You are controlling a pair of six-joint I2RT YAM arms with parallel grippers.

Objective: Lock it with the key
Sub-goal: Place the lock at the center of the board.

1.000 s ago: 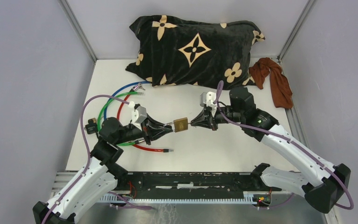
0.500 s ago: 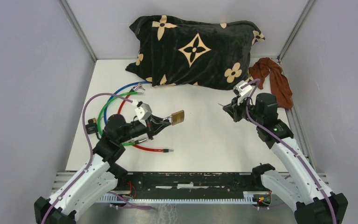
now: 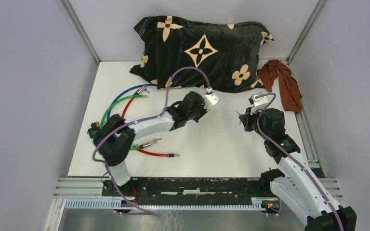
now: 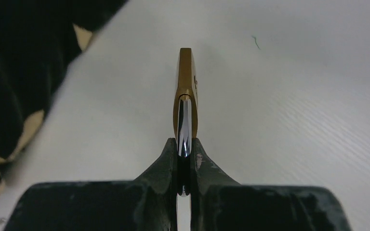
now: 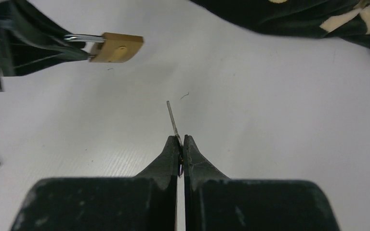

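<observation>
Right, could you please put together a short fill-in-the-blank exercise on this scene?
1. The left gripper has its fingers shut on the padlock by its chrome ____.
2. The right gripper pinches a thin metal ____, held apart from the padlock.
3. The coloured cables lie on the ____ arm's side of the table.
Missing words: shackle; key; left.

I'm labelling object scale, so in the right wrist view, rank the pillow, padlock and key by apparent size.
1. pillow, largest even though the frame crops it.
2. padlock, held in the left claw.
3. key, a thin edge-on sliver, despite being nearest the camera.
</observation>
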